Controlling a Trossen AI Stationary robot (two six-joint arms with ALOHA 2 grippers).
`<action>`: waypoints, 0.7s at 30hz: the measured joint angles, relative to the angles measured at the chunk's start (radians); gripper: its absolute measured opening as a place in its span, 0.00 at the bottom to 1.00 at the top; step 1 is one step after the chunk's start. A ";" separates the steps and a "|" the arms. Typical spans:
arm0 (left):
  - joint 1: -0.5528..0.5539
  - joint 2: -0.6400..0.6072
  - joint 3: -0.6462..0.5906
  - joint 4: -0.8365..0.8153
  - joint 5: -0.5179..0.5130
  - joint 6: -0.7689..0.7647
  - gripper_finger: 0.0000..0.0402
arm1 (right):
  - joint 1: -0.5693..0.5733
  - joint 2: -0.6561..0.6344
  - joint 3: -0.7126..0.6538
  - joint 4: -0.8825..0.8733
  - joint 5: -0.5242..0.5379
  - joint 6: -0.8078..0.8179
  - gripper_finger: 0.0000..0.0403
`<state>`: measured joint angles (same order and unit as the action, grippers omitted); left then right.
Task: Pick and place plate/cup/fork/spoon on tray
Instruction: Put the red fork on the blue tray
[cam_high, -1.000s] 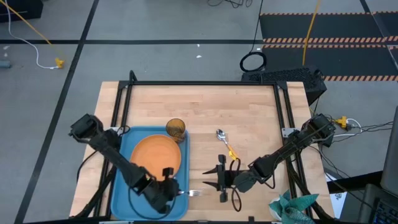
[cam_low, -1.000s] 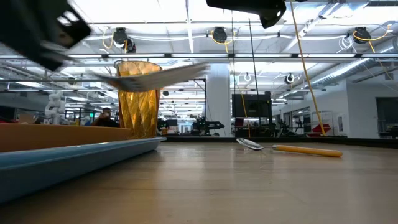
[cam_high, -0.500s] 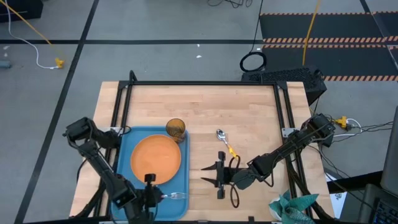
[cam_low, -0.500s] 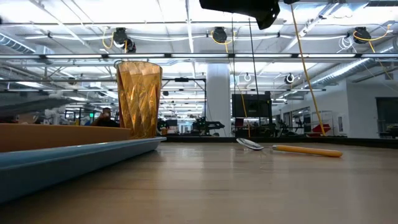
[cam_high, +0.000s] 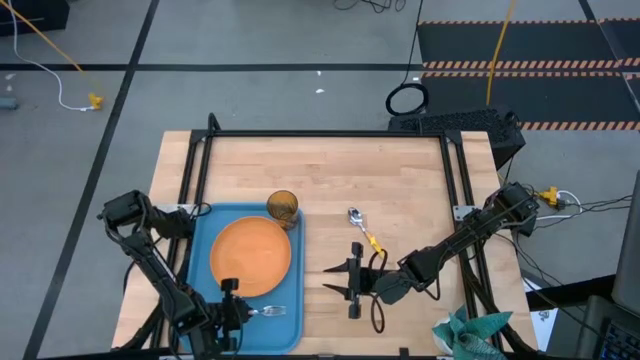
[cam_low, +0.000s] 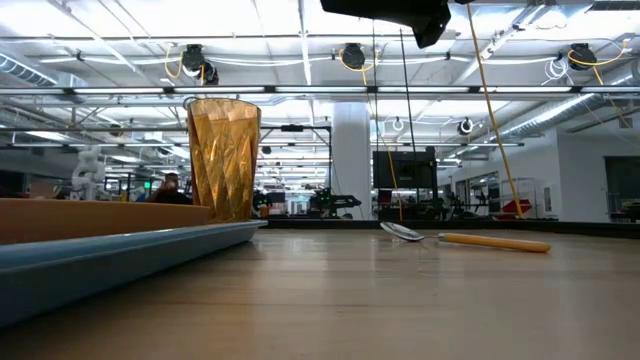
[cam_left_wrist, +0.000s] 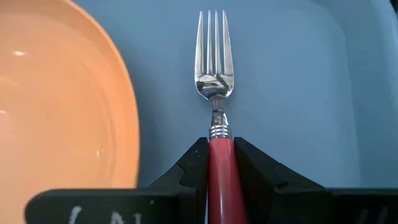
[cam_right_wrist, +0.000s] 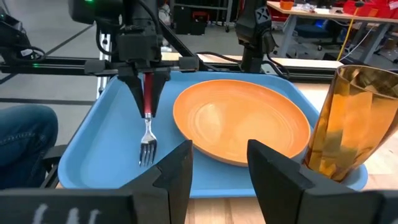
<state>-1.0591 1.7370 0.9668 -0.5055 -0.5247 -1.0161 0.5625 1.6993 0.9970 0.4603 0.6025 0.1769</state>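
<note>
Jaws of left gripper (cam_left_wrist: 221, 165) clamped on the fork (cam_left_wrist: 214, 99) by its red handle, tines low over the tray (cam_high: 200, 250) beside the plate (cam_high: 250, 257). Right gripper (cam_high: 352, 283) open, right of tray. Light, stiff, slippery; handle grip probably best.

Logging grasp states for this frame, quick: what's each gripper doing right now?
Left gripper: shut on the fork, over the tray beside the plate.
Right gripper: open, holding nothing, over the table.

No readable text, labels or numbers anywhere
</note>
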 joint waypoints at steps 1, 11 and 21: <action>-0.002 0.000 -0.010 0.018 -0.001 0.000 0.17 | 0.000 0.000 0.000 0.000 0.000 0.002 0.36; -0.009 -0.001 -0.070 0.069 -0.004 0.020 0.17 | 0.000 0.005 0.000 -0.001 -0.001 0.002 0.36; -0.028 -0.001 -0.118 0.114 -0.004 0.007 0.17 | 0.000 0.005 0.000 -0.001 -0.001 0.013 0.36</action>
<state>-1.0867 1.7363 0.8486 -0.3914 -0.5287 -1.0093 0.5625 1.7039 0.9966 0.4595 0.6014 0.1902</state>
